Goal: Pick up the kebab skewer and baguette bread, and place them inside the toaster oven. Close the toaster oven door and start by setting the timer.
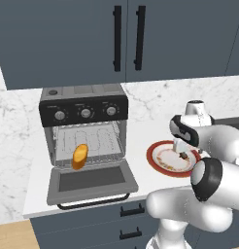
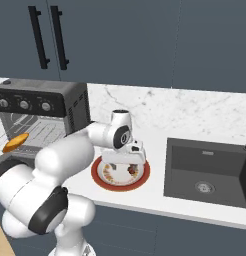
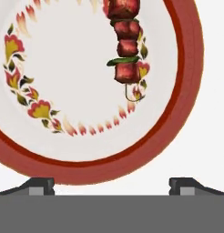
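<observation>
Left base view: the baguette bread (image 1: 80, 156) already sits at the front of the wire rack inside the toaster oven (image 1: 84, 127), and the toaster oven door (image 1: 91, 182) hangs dropped open, so loading can go on.
Right base view: the gripper (image 2: 128, 165) hovers low over the plate (image 2: 102, 177) on the counter, placed to reach what lies there.
Hand view: the kebab skewer (image 3: 125, 43) lies on the plate's white centre, toward one side; the fingers (image 3: 183, 185) stand spread wide and empty, ready to straddle it.

plate (image 3: 186, 91): red rim, floral | kebab skewer (image 3: 126, 41): red-brown, possibly green bits
</observation>
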